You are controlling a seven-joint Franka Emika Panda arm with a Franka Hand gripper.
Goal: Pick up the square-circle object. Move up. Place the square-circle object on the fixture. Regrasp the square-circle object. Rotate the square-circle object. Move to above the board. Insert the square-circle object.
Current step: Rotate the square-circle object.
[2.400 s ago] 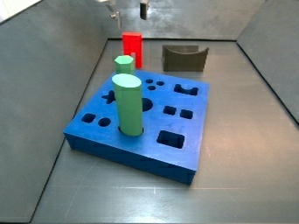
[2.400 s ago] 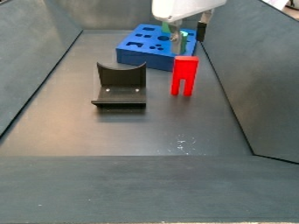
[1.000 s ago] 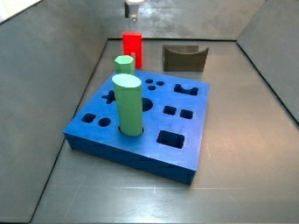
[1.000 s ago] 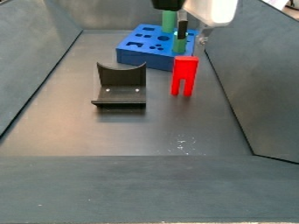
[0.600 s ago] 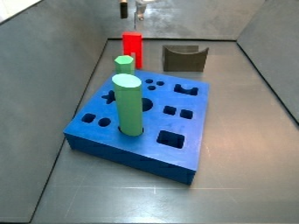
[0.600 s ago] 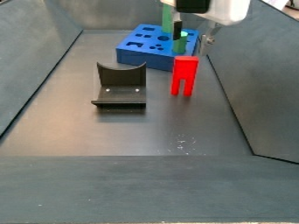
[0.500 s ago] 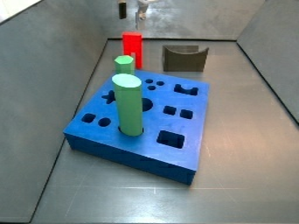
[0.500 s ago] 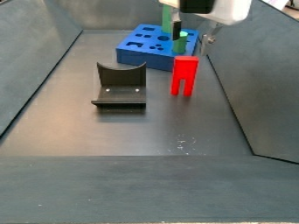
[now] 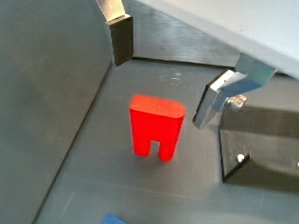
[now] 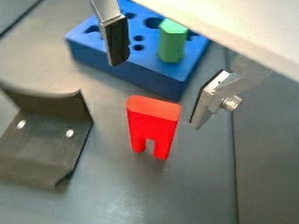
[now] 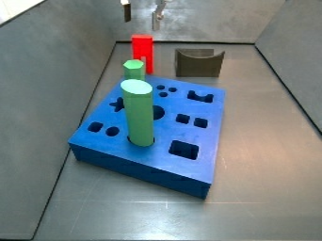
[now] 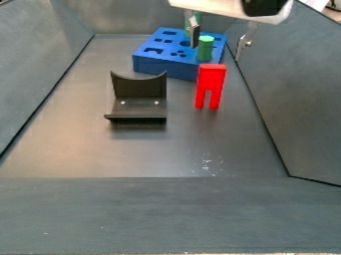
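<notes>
Gripper up high, red peg on the floor

The gripper hangs above the square-circle object with its jaws wide and empty. The red peg stands upright on the floor near the board and the fixture, touching neither.

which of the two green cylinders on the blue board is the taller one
The green cylinder nearer the board's middle stands taller; the shorter green cylinder sits by the edge facing the red peg, below the open hand.

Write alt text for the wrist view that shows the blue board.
The open gripper hangs above the upright red peg, one finger on either side and neither touching it. The peg stands on its two prongs on the grey floor, near the blue board holding a green cylinder and the dark fixture.
</notes>
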